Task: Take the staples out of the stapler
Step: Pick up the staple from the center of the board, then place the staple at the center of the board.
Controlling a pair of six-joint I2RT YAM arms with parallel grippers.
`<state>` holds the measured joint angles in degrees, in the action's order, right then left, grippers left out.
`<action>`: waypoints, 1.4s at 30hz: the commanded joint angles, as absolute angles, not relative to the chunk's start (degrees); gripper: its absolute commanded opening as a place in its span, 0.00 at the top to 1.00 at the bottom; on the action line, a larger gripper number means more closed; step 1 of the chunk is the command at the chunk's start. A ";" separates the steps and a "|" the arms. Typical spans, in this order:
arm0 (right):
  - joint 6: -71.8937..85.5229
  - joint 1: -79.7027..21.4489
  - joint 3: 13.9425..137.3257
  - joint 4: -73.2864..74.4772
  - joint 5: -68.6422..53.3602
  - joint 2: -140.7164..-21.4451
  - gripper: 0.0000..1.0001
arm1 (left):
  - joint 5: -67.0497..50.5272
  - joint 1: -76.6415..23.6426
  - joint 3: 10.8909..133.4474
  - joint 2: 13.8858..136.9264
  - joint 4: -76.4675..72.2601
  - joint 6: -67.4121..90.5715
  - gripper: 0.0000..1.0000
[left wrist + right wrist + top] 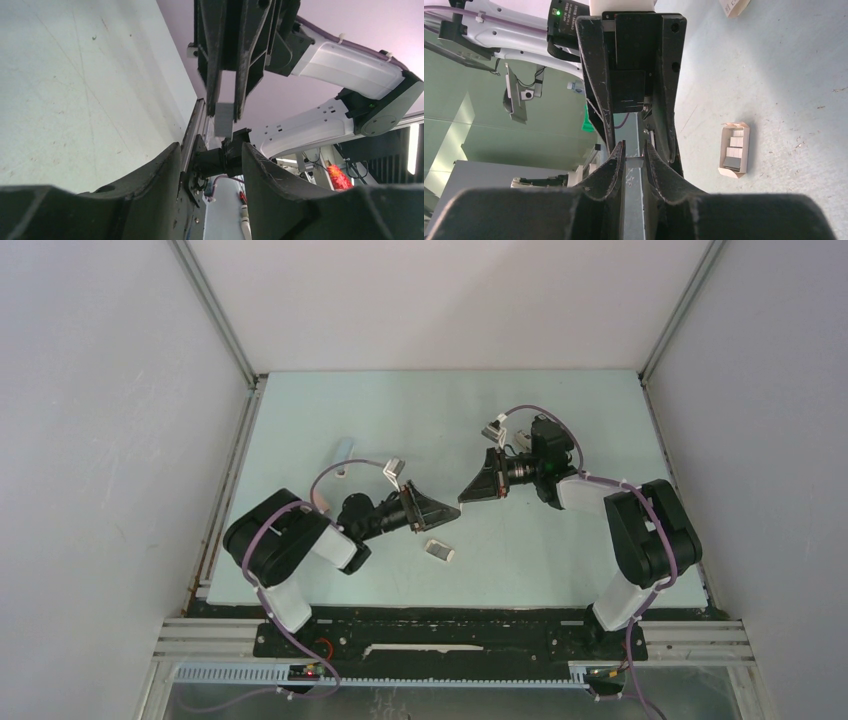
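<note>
Step in hand (judged): hand-off of the unloaded staples between the arms, in mid-air above the middle of the desk (560, 440).

- Right gripper (634, 148): fingers (606, 172) pinched on a strip of staples (634, 172). The strip is thin, flat, silvery-grey metal with straight edges. It runs out past the fingertips toward the other arm.
- Left gripper (210, 148): fingers (160, 170) spread, with a clear gap on both sides. In its own view the strip's end hangs from the opposite fingertips and neither pad touches it.
- Top view: the two grippers face tip to tip, the right one at about 2 o'clock of the left.
- Small card tray (747, 150) on the desk, at about 6 o'clock of the left gripper in the top view. It is an open, pale cardboard box with small grey blocks lying in it, probably more staples.
- Pale elongated object (345, 447) at about 10 o'clock of the left arm, partly hidden by cable. I cannot tell whether it is the stapler.
- Desk surface: matte, pale green, finely scratched, with small specks of debris.

Next move (judgement): draw the left arm straight back so that it does not brush the strip, then have the right carry the strip down to the desk or tray. The strip is slim and probably brittle along its glued joints. It needs a steady pinch and a low, gentle release, because any twist could snap or scatter it.
</note>
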<state>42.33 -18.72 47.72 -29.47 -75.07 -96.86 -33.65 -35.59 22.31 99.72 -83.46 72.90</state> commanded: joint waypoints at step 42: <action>-9.71 -21.78 64.90 39.84 -16.84 -101.74 0.80 | 1.61 -35.94 13.86 33.31 -18.97 31.76 0.05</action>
